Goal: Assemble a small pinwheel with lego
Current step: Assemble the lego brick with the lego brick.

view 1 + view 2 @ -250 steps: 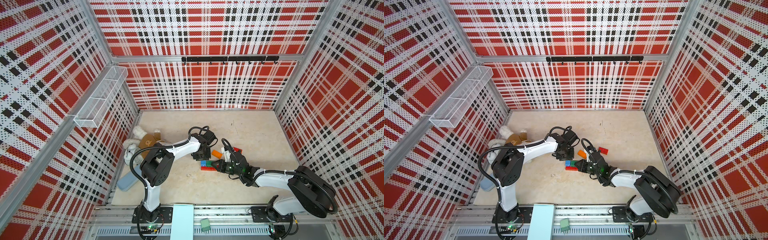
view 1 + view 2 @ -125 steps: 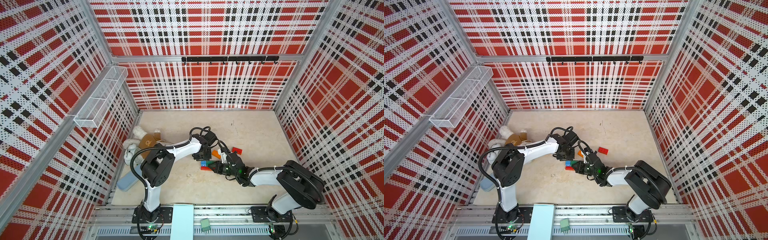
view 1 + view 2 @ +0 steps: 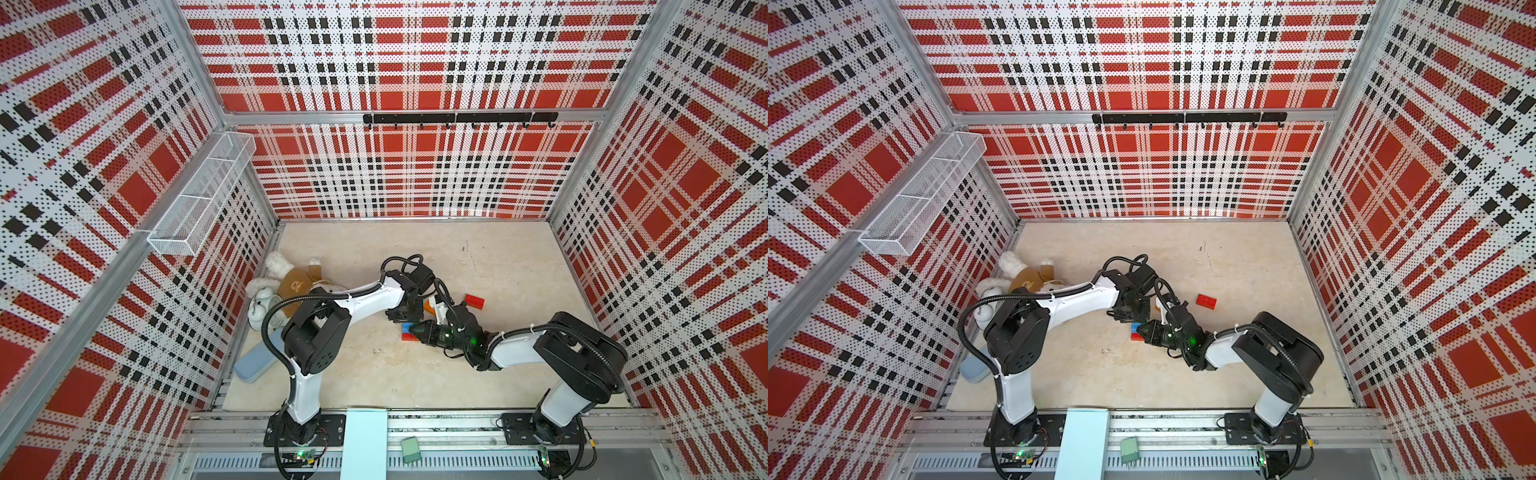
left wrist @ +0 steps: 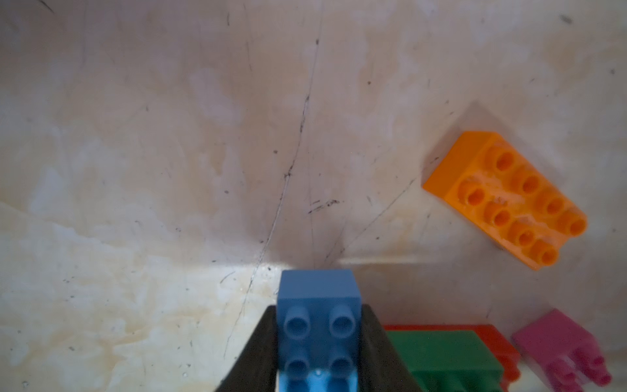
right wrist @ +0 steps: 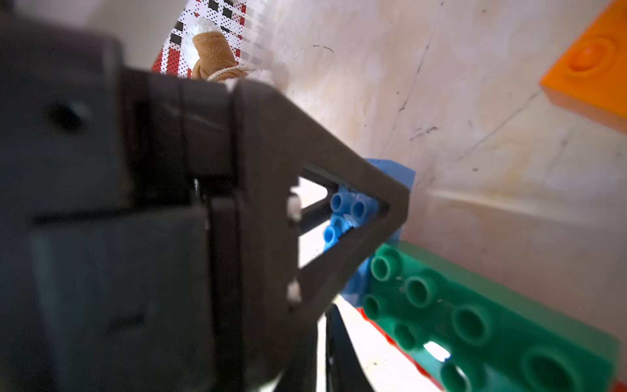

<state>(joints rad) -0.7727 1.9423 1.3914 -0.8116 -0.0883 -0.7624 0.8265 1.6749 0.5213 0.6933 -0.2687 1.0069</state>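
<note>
My left gripper (image 4: pixel 319 342) is shut on the blue brick (image 4: pixel 319 298), holding it by its long sides. The blue brick's side lies against the end of a green brick (image 4: pixel 444 356), which sits on a red brick (image 4: pixel 502 342). A pink square brick (image 4: pixel 566 349) lies just past them. An orange brick (image 4: pixel 505 200) lies loose nearby. In both top views my right gripper (image 3: pixel 415 328) is shut and empty, its tip at this stack beside the left gripper (image 3: pixel 401 318). The right wrist view shows the green brick (image 5: pixel 475 322) and a left finger (image 5: pixel 305 203) up close.
Another red brick (image 3: pixel 474 301) lies alone to the right of the arms. A teddy bear (image 3: pixel 295 282), an alarm clock (image 3: pixel 261 307) and a pale blue case (image 3: pixel 253 365) sit along the left wall. A wire basket (image 3: pixel 199 203) hangs above them.
The right arm has reached left, bringing its gripper tip up to the brick stack. The left gripper has stayed almost still with the blue brick.
</note>
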